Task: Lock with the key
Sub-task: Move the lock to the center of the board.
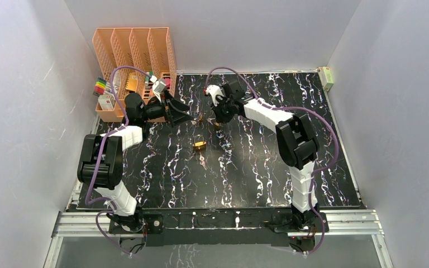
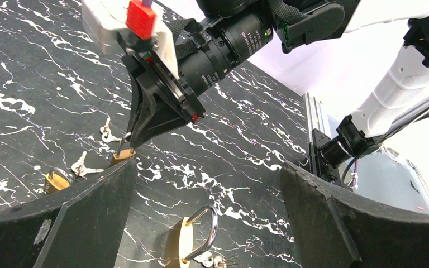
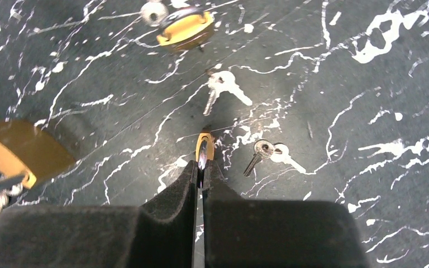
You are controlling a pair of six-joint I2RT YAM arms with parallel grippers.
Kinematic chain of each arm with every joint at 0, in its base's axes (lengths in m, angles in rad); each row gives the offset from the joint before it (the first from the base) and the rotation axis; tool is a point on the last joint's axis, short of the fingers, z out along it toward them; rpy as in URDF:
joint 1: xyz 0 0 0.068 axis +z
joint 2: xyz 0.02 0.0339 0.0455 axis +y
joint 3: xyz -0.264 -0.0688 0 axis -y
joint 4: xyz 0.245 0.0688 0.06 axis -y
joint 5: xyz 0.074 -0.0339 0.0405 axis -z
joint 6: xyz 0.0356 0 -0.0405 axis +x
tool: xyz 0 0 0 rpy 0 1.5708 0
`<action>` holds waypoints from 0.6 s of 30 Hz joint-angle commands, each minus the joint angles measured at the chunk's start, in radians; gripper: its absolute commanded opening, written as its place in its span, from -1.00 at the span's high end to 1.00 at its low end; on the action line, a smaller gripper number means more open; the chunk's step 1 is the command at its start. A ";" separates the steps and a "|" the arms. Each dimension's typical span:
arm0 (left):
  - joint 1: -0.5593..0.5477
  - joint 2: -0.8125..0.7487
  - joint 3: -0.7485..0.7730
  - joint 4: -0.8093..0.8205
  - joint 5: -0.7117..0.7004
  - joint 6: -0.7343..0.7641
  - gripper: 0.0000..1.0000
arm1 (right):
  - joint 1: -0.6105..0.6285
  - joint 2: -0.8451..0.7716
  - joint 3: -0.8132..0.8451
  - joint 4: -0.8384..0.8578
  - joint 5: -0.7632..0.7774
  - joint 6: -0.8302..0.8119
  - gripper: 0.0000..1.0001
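**Brass padlock gripped, key work not yet begun**

Brass shows at the tip of the right end effector [image 3: 202,167]: its two fingers are pressed together on the shackle of a small padlock [image 2: 123,156], whose body hangs below them, close to the dark marbled bench [image 1: 257,178]. Whether the body touches the surface I cannot tell. That grip looks like the only part of the job done. No key sits in this lock as far as the views show, and none is in either end effector.

One key pair [image 3: 223,86] lies loose on the bench just beyond the held lock, and a second key pair [image 3: 268,151] lies just beside it to the right. The left end effector [image 2: 208,178] has its fingers wide apart and holds nothing. It hovers facing the right one, near it but not touching. Toward the front of the bench lies a closed-shackle padlock [image 2: 192,240].

Left to do, by my reading: pick up a key, seat it in the held lock, and turn.
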 commanded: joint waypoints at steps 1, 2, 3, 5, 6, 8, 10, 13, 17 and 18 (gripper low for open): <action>0.007 -0.020 0.030 0.016 0.043 0.012 -0.97 | -0.021 -0.094 -0.019 -0.018 -0.157 -0.205 1.00; 0.007 -0.019 0.030 0.016 0.046 0.011 -0.97 | -0.027 -0.102 -0.024 -0.018 -0.172 -0.218 1.00; 0.007 -0.019 0.030 0.016 0.047 0.011 -0.97 | -0.035 -0.108 -0.029 -0.018 -0.210 -0.232 1.00; 0.007 -0.019 0.031 0.016 0.049 0.013 -0.97 | -0.051 -0.121 -0.038 -0.024 -0.260 -0.258 1.00; 0.007 -0.019 0.031 0.015 0.052 0.013 -0.97 | -0.053 -0.128 -0.046 -0.023 -0.277 -0.273 1.00; 0.007 -0.018 0.032 0.016 0.055 0.014 -0.97 | -0.055 -0.135 -0.054 -0.023 -0.288 -0.288 1.00; 0.007 -0.016 0.033 0.015 0.056 0.014 -0.97 | -0.055 -0.135 -0.059 -0.026 -0.296 -0.298 1.00; 0.007 -0.016 0.033 0.016 0.059 0.014 -0.97 | -0.055 -0.131 -0.066 -0.029 -0.304 -0.307 1.00; 0.007 -0.015 0.033 0.015 0.061 0.014 -0.97 | -0.052 -0.129 -0.071 -0.042 -0.308 -0.315 1.00; 0.007 -0.014 0.034 0.016 0.062 0.014 -0.97 | -0.052 -0.130 -0.075 -0.042 -0.306 -0.318 1.00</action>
